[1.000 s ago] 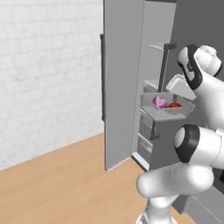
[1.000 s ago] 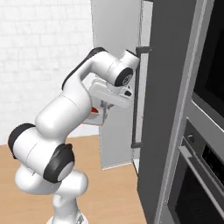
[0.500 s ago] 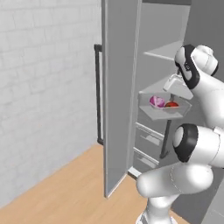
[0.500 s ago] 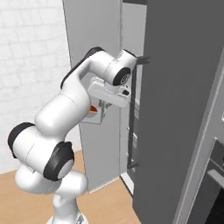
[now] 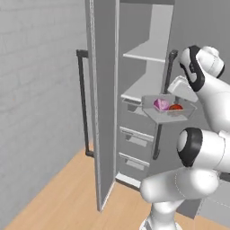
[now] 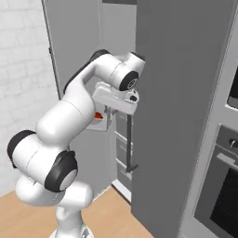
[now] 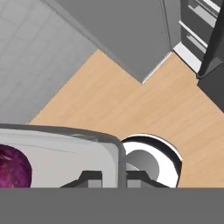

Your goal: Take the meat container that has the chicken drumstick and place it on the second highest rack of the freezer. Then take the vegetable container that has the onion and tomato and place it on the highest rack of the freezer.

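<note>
My gripper is shut on the rim of the vegetable container, a pale grey tray held level in front of the open freezer. The pink-purple onion and the red tomato lie in the tray. In the hand view the onion shows at the lower left inside the tray wall. The highest rack is above the tray. The second highest rack lies just left of it, at about tray height. The meat container with the chicken drumstick is out of view.
The freezer's left door stands open with its dark bar handle toward the brick wall. Drawers sit under the racks. The shut right door has a dark handle. A black wall oven is at the right, over wooden floor.
The whole picture has shifted: the base has moved and the open freezer now looms larger and more head-on. The gripper still holds the tray with onion and tomato.
</note>
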Robot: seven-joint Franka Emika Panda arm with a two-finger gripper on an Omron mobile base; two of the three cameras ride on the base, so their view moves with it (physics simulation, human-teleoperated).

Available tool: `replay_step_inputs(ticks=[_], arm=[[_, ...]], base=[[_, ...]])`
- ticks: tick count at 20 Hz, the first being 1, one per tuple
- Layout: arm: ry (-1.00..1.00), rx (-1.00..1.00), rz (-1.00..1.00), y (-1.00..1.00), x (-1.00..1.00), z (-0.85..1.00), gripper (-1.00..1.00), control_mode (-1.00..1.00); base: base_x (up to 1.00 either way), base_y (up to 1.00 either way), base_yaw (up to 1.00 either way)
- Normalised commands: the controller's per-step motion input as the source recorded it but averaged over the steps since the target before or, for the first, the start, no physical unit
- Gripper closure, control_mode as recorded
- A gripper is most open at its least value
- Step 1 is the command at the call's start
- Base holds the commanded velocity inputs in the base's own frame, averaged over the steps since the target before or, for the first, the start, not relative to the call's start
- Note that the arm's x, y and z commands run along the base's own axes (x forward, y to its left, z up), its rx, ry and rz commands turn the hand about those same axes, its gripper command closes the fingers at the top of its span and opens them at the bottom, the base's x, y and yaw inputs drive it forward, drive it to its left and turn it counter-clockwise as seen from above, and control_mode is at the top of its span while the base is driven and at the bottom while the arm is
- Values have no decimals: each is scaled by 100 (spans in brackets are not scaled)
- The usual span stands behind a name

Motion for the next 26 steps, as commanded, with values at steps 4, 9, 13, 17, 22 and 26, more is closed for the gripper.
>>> replay_step_inputs(ticks=[4, 9, 13, 17, 22, 26], arm=[[0, 0, 0, 0, 0, 0, 100, 100], [0, 0, 0, 0, 0, 0, 100, 100], [0, 0, 0, 0, 0, 0, 100, 100], [0, 0, 0, 0, 0, 0, 100, 100], [0, 0, 0, 0, 0, 0, 100, 100], [0, 0, 0, 0, 0, 0, 100, 100]], base=[[41, 54, -36], [31, 48, -11], [51, -3, -12], [73, -3, -9], [15, 64, -15], [-1, 62, -33]])
